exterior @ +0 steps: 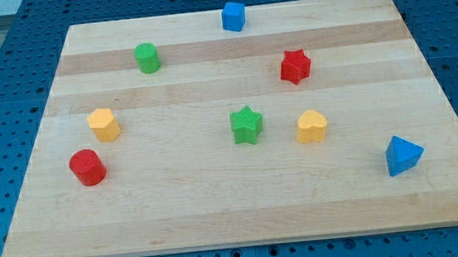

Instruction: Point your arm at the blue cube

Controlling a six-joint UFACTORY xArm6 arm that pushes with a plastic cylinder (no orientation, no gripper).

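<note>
Blue cube (233,16) sits at the board's top edge; my tip isn't visible.

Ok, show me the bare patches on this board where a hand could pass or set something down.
The widest bare patch runs along the board's bottom edge, below the red cylinder, green star and blue wedge. Another lies in the middle, between the green cylinder, yellow block and green star. The star, yellow heart and red star sit closest together. My tip isn't visible.
</note>
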